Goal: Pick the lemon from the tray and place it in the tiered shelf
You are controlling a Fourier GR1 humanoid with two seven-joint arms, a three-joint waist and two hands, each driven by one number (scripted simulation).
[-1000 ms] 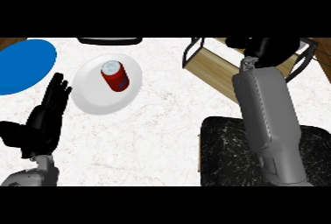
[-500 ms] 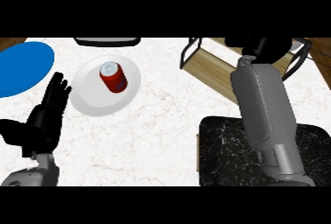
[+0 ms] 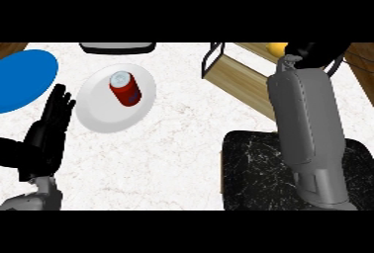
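Peeking lemon (image 3: 277,48), axis unclear

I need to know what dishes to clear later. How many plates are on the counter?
2. A white plate sits left of centre with a red can standing on it; a blue plate is at the left edge, partly cut off. Others may lie outside the view.
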